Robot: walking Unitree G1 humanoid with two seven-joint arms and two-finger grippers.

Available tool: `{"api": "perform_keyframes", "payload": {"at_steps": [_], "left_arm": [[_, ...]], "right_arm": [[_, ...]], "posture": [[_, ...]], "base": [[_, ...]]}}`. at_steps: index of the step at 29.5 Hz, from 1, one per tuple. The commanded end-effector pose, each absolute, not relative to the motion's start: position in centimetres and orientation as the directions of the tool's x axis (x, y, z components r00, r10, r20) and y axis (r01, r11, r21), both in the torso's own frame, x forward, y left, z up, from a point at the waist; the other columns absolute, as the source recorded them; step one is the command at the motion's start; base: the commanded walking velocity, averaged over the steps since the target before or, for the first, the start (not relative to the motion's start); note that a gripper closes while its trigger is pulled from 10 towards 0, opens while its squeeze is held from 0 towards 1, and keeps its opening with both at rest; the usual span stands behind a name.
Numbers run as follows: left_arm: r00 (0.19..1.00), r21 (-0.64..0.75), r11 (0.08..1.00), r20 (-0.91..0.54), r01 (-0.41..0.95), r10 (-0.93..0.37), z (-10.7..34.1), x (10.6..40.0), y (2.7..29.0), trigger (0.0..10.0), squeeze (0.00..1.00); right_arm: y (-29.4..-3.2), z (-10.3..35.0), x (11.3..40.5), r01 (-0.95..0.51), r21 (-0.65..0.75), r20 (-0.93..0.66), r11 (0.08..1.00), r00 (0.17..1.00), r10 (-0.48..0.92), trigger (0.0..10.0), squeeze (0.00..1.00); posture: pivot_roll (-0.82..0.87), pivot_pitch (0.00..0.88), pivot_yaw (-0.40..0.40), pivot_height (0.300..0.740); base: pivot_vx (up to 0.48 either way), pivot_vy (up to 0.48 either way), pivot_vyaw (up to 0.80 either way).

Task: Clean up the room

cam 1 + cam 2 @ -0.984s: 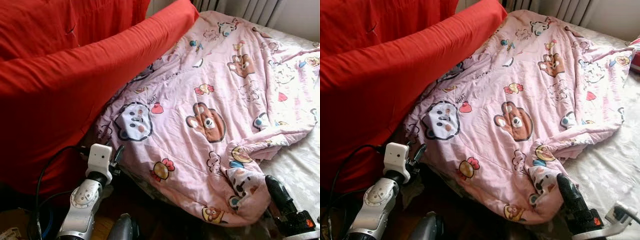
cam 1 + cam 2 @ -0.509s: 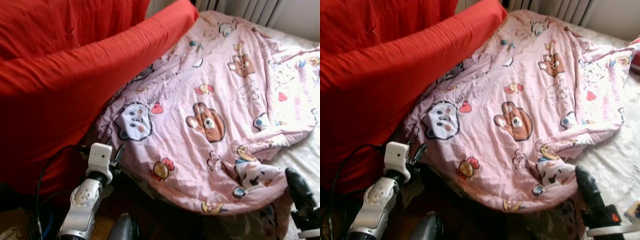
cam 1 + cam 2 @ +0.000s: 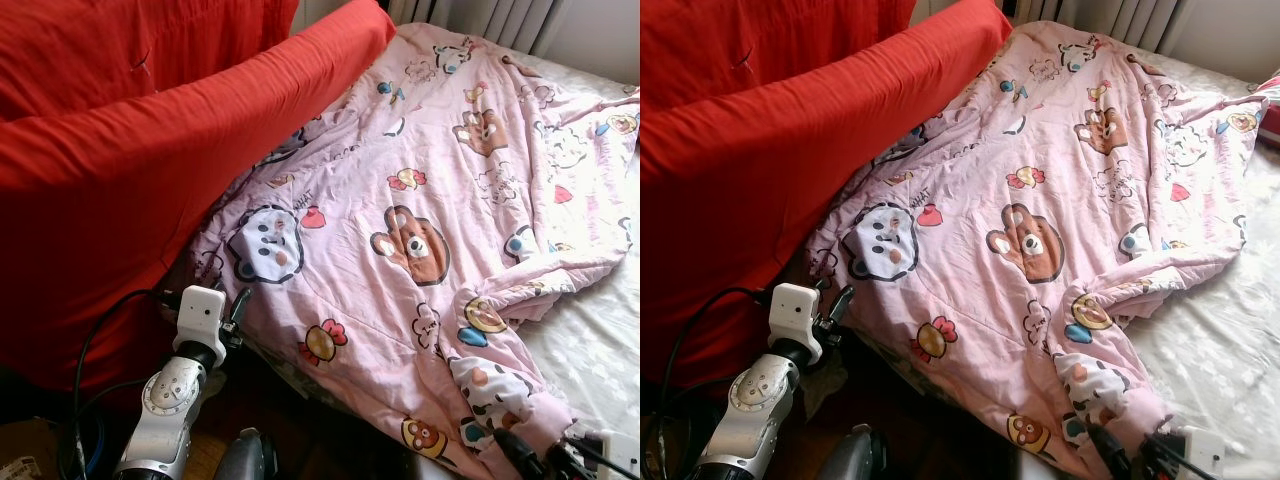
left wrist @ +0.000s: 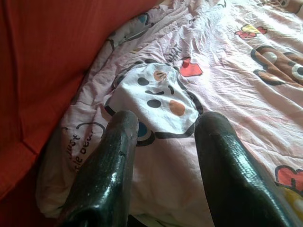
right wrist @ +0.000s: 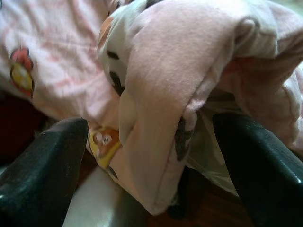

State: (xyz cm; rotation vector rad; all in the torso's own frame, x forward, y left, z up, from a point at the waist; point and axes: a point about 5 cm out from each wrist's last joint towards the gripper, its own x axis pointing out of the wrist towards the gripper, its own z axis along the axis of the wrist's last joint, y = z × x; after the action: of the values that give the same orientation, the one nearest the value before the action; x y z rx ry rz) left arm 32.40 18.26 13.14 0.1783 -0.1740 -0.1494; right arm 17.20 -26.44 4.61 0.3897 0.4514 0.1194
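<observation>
Pink cartoon-print quilt (image 3: 430, 200) sprawled across the bed, against the red bolster (image 3: 150, 170).

The soft, wrinkled quilt's bunched corner droops over the bed's near edge, hanging between the wide-spread fingers of the right gripper (image 5: 151, 156). The left gripper (image 4: 161, 156), glossy black fingers parted, hovers over the quilt's near-left edge beside the smooth red fabric.
</observation>
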Motion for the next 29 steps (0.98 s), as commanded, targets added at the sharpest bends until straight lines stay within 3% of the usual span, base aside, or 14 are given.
{"api": "perform_keyframes", "payload": {"at_steps": [1, 7, 8, 13, 14, 16, 29], "left_arm": [[0.975, 0.179, 0.973, 0.143, 0.143, -0.169, 12.5, 32.2, 18.1, 10.0, 0.00], [0.975, 0.177, 0.974, 0.143, 0.144, -0.170, 12.5, 32.3, 18.1, 10.0, 0.00], [0.975, 0.177, 0.974, 0.143, 0.142, -0.168, 12.5, 32.3, 18.2, 10.0, 0.00], [0.975, 0.174, 0.975, 0.146, 0.140, -0.166, 12.5, 32.4, 18.3, 10.0, 0.00], [0.975, 0.172, 0.975, 0.146, 0.140, -0.166, 12.5, 32.4, 18.3, 10.0, 0.00], [0.975, 0.170, 0.975, 0.147, 0.141, -0.166, 12.4, 32.4, 18.2, 10.0, 0.00], [0.975, 0.170, 0.975, 0.147, 0.141, -0.166, 12.4, 32.4, 18.2, 10.0, 0.00]], "right_arm": [[-27.1, 4.1, 15.9, -0.044, 0.353, -0.456, 0.935, 0.864, 0.212, 10.0, 1.00], [-28.2, 9.1, 15.1, -0.263, 0.444, -0.197, 0.857, 0.904, 0.379, 10.0, 1.00], [-28.5, 11.3, 15.5, -0.298, 0.486, -0.071, 0.821, 0.923, 0.377, 10.0, 1.00], [-29.9, 14.9, 16.7, -0.329, 0.546, 0.198, 0.771, 0.944, 0.263, 10.0, 1.00], [-30.4, 14.4, 17.6, -0.250, 0.559, 0.189, 0.790, 0.967, 0.172, 10.0, 0.00], [-29.9, 13.2, 18.5, -0.199, 0.556, 0.137, 0.807, 0.980, 0.147, 10.0, 0.00], [-29.9, 13.2, 18.5, -0.199, 0.556, 0.137, 0.807, 0.980, 0.147, 10.0, 0.00]], "posture": [[0.04, 0.251, -0.046, 0.622], [0.03, 0.248, -0.048, 0.622], [0.03, 0.251, -0.050, 0.622], [0.02, 0.252, -0.049, 0.622], [0.02, 0.254, -0.049, 0.622], [0.03, 0.253, -0.049, 0.622], [0.03, 0.253, -0.049, 0.622]], "base": [[0.000, 0.000, 0.00], [0.000, 0.000, 0.00], [0.000, 0.000, 0.00], [0.000, 0.000, 0.00], [0.000, 0.000, 0.00], [0.000, 0.000, 0.00], [0.000, 0.000, 0.00]]}}
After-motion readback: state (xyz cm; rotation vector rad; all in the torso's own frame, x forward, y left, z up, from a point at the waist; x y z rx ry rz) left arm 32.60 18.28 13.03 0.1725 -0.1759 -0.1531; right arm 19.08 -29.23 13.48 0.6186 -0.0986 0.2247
